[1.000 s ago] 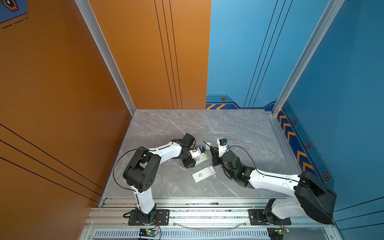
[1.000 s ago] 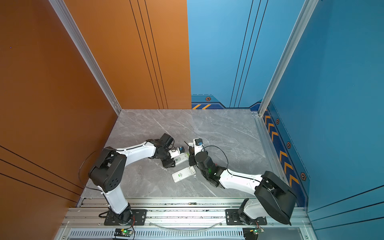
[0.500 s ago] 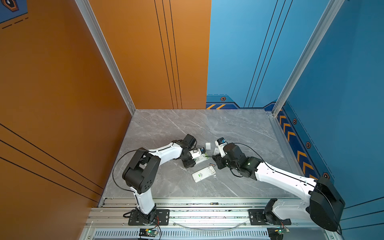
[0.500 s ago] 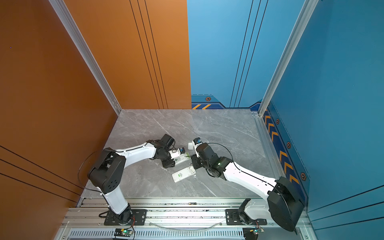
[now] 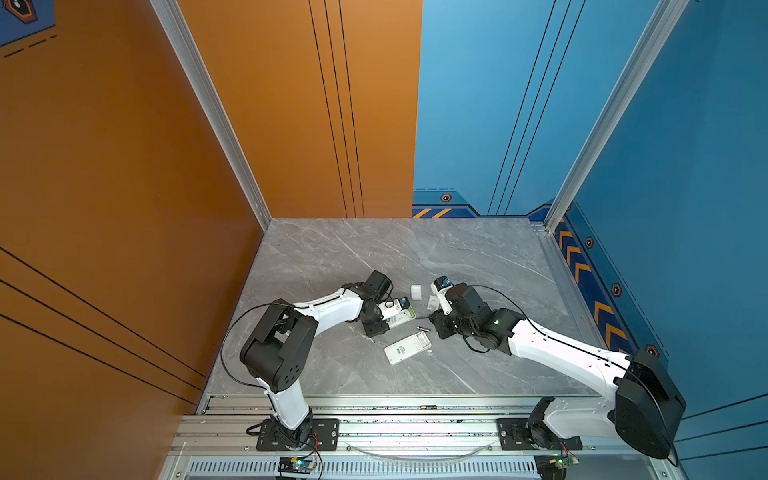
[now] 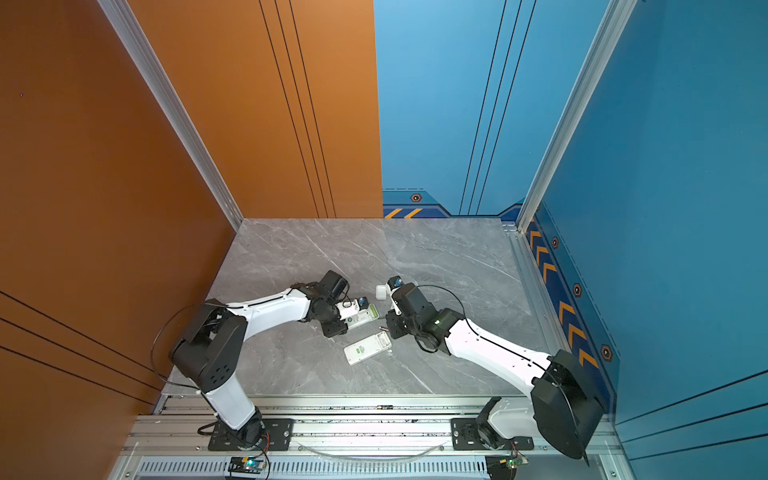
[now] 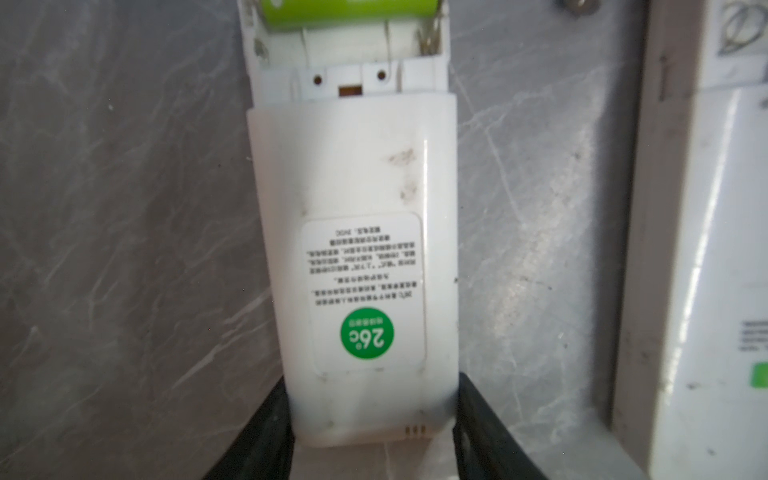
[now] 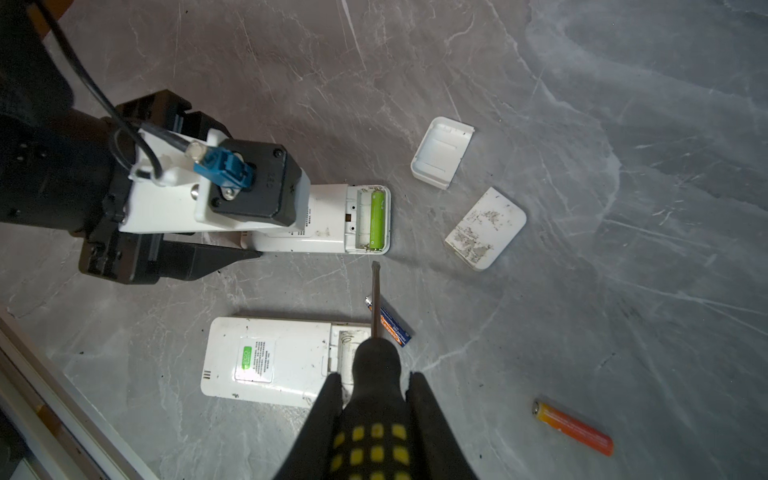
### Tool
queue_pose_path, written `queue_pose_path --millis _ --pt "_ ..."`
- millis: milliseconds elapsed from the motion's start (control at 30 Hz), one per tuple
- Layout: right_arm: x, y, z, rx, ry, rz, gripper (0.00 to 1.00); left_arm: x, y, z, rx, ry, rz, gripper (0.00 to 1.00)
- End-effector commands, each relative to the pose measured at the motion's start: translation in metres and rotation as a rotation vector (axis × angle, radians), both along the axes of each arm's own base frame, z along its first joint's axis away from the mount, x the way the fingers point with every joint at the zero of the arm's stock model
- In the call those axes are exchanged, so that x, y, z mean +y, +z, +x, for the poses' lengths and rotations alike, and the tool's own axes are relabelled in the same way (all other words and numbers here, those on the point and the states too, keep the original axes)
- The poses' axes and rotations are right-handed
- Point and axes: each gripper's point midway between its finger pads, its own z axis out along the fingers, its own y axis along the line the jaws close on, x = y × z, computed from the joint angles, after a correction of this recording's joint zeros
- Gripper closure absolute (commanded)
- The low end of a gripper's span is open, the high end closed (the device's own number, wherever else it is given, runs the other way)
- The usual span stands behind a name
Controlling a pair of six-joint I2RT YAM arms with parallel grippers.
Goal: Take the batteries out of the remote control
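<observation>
Right wrist view: R gripper [image 8: 375, 376] is clamped tight on the screwdriver [image 8: 376, 353] handle, shaft out front, tip just short of the remote [image 8: 320, 232] edge, not in the bay yet. Green cell [image 8: 377, 220] sits just past the tip, seated crosswise in the open bay at the remote's free end, long axis nearly in line w/ the shaft; slot beside it looks empty. In a top view that cell [image 5: 409, 311] is at abt 10 o'clock from R gripper, so R arm is the nearer free one. L gripper [image 7: 372, 384] is closed across the remote's other end, jaws spread to its width, holding it on the table [image 8: 582, 124]. Dark-blue cell [image 8: 395, 328] lies loose under the shaft, right by the bay end of 2nd remote [image 8: 270, 357]; orange cell [image 8: 573, 428] loose, well apart; two covers [image 8: 442, 153] off. Hard to tell: whether tip touches anything; handle hides part of 2nd remote's bay; left wrist view cuts the green cell off at frame edge; top views too small for the tip gap.
</observation>
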Motion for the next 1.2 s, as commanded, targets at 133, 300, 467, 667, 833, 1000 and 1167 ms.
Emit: queue_pose_path --millis 133,300,467,667,833,1000,1167 --pt "0.004 0.017 0.013 -0.042 -0.020 0.025 1.00 0.011 -0.009 -0.012 0.024 -0.016 0.064 0.97" --pt "0.010 0.016 0.015 -0.036 -0.007 0.025 1.00 0.011 -0.009 -0.013 0.026 -0.018 0.065 0.97" --pt "0.013 0.011 0.016 -0.023 0.001 0.021 1.00 0.011 -0.009 -0.013 0.025 -0.017 0.066 0.97" --pt "0.012 0.009 0.018 -0.020 -0.001 0.014 1.00 0.011 -0.009 -0.013 0.026 -0.018 0.067 0.97" --pt "0.013 0.007 0.015 -0.008 0.008 0.015 1.00 0.010 -0.009 -0.012 0.025 -0.019 0.067 0.97" --pt "0.009 0.006 0.011 0.003 0.009 0.014 1.00 0.011 -0.010 -0.011 0.025 -0.019 0.066 0.97" --pt "0.010 0.007 0.009 0.011 0.012 0.021 1.00 0.011 -0.010 -0.011 0.026 -0.018 0.067 0.97"
